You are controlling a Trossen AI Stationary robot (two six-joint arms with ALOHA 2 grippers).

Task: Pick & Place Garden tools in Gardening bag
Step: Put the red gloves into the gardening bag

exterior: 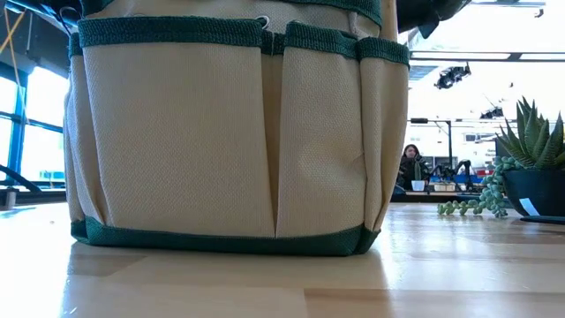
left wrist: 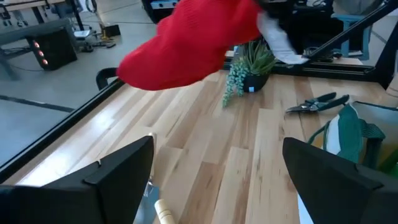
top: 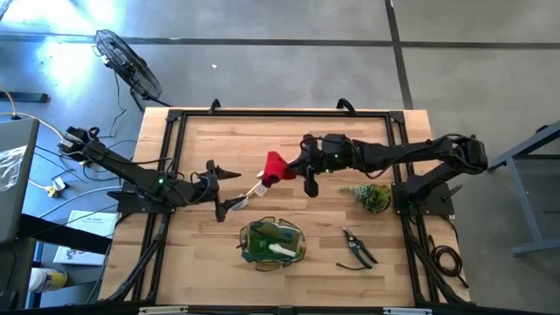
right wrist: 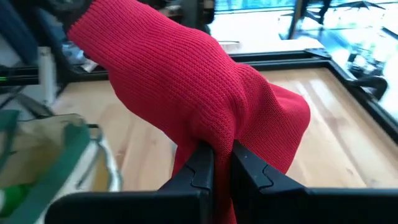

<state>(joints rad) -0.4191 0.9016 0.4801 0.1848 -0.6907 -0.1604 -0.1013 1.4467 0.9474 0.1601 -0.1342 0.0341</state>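
My right claw (right wrist: pixel 222 163) is clamped on the red glove (right wrist: pixel 186 93), held above the tabletop (top: pixel 210 254). My left claw (left wrist: pixel 217 180) gapes wide just beside it, over a trowel (top: pixel 248 194).

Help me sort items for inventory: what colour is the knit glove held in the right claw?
Red glove, plainest in the right wrist view.

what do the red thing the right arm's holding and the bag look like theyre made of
Red glove: looks like knitted yarn, matte; ribbed stitch rows show plainly where the right end effector pinches it.
Gardening bag: seems a coarse woven canvas, beige and matte, with darker green webbing trim along the pocket tops and base; the weave grain is visible.
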